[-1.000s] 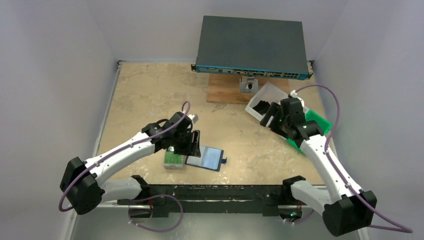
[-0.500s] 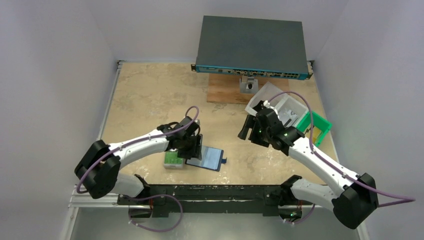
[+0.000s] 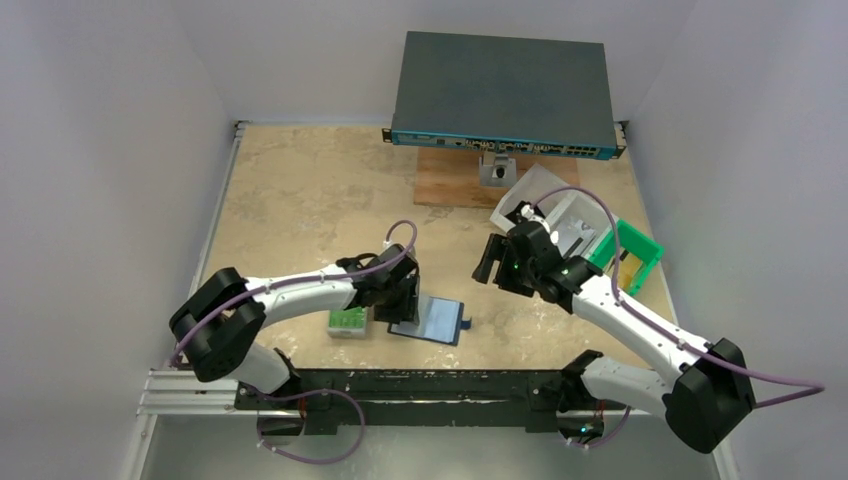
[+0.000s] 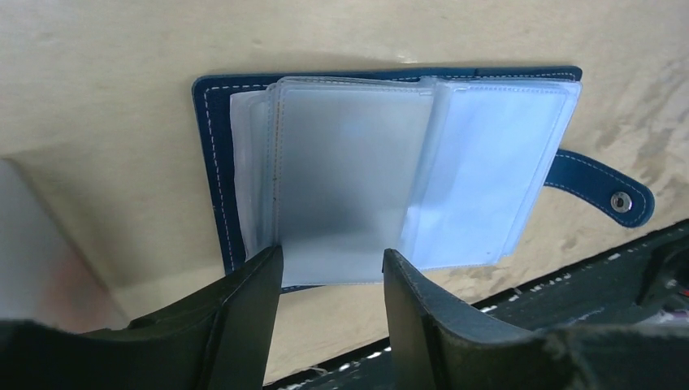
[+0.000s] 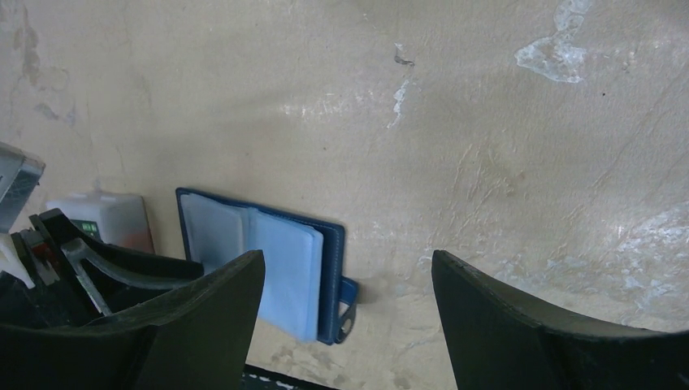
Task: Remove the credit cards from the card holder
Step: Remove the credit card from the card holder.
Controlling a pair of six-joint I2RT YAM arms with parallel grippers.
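We see the tan table point(image 3: 300, 190), with a dark network switch point(image 3: 500, 90) at its far edge. The right gripper point(image 3: 490, 262) hangs above bare tabletop, its jaws spread wide and holding nothing. The left gripper point(image 3: 405, 300) is down at the card holder point(image 3: 440, 322), jaws parted at the edge of its clear sleeves point(image 4: 349, 187), and we see nothing pinched. The card holder lies open and flat near the table's front edge, between the arms. Its long axis runs left to right, slightly skewed. A green and white case point(image 3: 347, 322) sits just beside the holder on the left. The holder's snap tab point(image 3: 466, 323) points right.
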